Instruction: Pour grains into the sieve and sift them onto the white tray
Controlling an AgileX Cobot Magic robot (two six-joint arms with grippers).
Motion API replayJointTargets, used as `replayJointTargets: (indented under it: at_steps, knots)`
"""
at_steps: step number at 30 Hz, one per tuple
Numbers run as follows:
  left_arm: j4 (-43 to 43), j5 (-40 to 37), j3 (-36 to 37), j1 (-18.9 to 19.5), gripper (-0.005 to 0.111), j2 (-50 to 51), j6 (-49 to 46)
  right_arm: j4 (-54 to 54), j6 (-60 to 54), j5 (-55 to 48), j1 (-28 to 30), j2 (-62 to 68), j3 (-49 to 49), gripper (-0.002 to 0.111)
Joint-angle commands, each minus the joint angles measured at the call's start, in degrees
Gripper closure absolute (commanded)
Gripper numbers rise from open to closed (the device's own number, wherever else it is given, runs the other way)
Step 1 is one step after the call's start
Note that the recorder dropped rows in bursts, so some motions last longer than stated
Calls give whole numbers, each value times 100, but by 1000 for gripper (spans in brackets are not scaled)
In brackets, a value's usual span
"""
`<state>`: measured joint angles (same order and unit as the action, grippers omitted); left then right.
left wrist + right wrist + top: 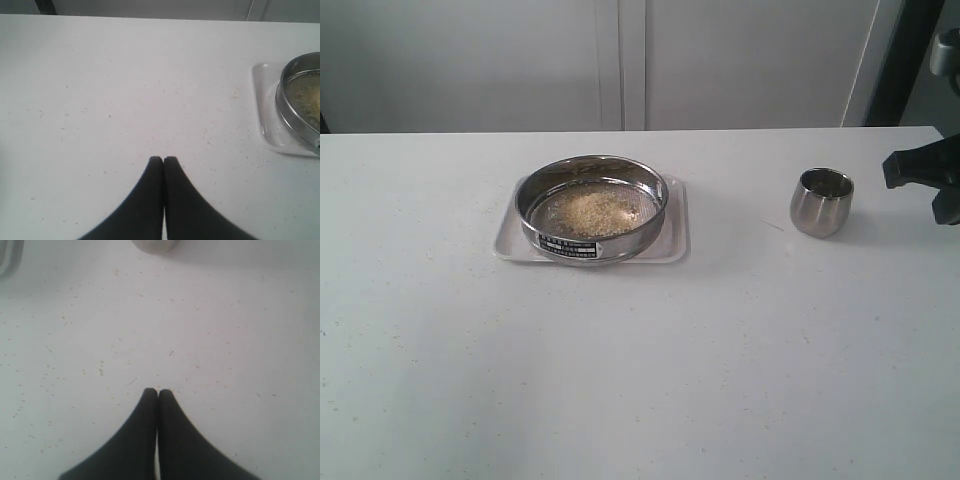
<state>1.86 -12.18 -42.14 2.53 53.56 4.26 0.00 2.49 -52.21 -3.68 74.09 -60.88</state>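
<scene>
Your sieve sits inside the white tray, grains heaped on its mesh, seemingly so siftings land on the tray. Your left gripper and right gripper hover over the table, jaws pressed together, empty.

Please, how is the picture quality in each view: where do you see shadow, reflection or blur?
Exterior view: soft, even light; the wide round steel sieve reflects on its rim, and the small rounded steel cup casts a faint shadow. Left wrist view: the flat white rectangular tray almost melts into the white table. Right wrist view: the cup is cropped and blurred.
</scene>
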Motion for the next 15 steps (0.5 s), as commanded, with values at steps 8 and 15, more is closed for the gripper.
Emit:
replayJointTargets:
  at_steps: [8,15]
  knots:
    - [87,-564,-1048,-113,107,1377,50,-34,16,3,7,-47,22,108]
    - [87,-701,-1794,-555,107,2345,50,-34,16,3,7,-47,22,108]
